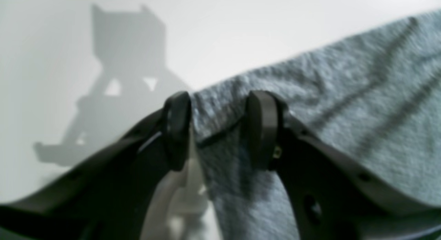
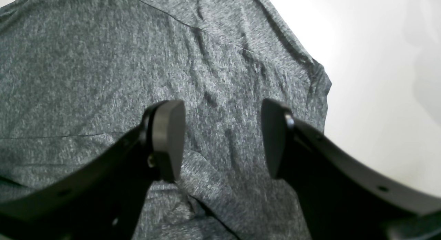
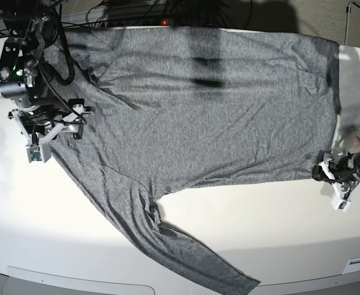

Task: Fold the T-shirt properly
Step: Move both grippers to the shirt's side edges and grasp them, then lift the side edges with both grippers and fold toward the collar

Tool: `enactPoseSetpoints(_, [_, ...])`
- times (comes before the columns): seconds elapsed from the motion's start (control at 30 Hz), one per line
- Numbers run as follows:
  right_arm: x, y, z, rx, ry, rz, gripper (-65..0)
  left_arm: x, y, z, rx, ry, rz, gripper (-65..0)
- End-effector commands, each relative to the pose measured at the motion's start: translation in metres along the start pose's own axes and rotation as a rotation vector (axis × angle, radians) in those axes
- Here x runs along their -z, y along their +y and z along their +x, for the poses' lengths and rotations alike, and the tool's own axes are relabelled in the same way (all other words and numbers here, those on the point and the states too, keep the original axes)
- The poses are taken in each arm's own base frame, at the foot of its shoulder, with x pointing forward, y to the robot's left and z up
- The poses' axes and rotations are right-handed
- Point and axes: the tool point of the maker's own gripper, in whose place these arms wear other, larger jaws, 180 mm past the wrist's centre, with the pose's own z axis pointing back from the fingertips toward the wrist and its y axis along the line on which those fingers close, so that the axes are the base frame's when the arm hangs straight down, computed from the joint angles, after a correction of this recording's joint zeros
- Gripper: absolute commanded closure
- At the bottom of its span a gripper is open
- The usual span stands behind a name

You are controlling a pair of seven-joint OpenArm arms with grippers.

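T-shirt (image 3: 210, 98) spread flat across white table (image 3: 278, 215), one sleeve (image 3: 180, 246) trailing toward front edge. Step judged: smoothing before first fold; next move calls for grasp on sleeve or hem. Left gripper (image 1: 217, 129) low at hem corner, jaws apart, cloth edge between. Right gripper (image 2: 222, 136) hovering over shoulder, jaws apart, empty.
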Motion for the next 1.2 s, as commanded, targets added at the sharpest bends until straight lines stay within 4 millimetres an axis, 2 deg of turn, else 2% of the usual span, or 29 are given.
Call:
enactPoseSetpoints(0.0, [-0.004,-0.003,0.011,-0.014,-0.038,-0.007,-35.1,-0.008,0.013,0.018,0.016,-0.061,0.030,-26.9])
enactPoseSetpoints(0.1, [-0.004,-0.003,0.010,-0.014,-0.031,-0.007,-35.1,-0.004,0.008,0.003,0.036,-0.070,0.026,-27.1])
enactPoseSetpoints(0.3, [-0.004,-0.003,0.010,-0.014,-0.031,-0.007,-35.1,0.006,-0.010,-0.043,0.013,-0.027,-0.006,-27.1])
enactPoseSetpoints(0.37, [-0.004,-0.003,0.010,-0.015,-0.031,-0.007,-35.1,0.006,-0.010,-0.048,0.009,-0.012,-0.007,-26.9])
enactPoseSetpoints(0.43, [-0.004,-0.003,0.010,-0.015,-0.030,-0.007,-35.1,0.006,-0.010,-0.048,-0.012,0.002,-0.011,-22.1])
enactPoseSetpoints(0.47, [-0.004,-0.003,0.010,-0.015,-0.030,-0.007,-35.1,0.006,-0.011,-0.047,-0.027,0.002,-0.015,-16.4])
enactPoseSetpoints(0.53, [-0.004,-0.003,0.010,-0.015,-0.032,-0.007,-35.1,0.006,-0.012,-0.042,-0.056,-0.020,-0.024,-0.9])
enactPoseSetpoints(0.73, [-0.005,0.000,0.024,-0.037,-0.110,0.005,-35.1,0.004,-0.010,-0.034,-0.068,-0.061,-0.023,0.0])
enactPoseSetpoints(0.93, [-0.007,-0.002,0.054,-0.036,-0.245,0.002,-35.1,0.004,-0.010,-0.032,-0.067,-0.068,-0.023,0.0])
enactPoseSetpoints(1.03, [0.006,-0.009,0.064,-0.013,-0.241,-0.001,-35.1,0.004,-0.011,-0.034,-0.066,-0.059,-0.025,0.0])
enactPoseSetpoints(1.17, [0.040,-0.020,0.061,0.053,-0.180,0.015,-35.1,0.004,-0.010,-0.036,-0.066,-0.049,-0.025,0.0])
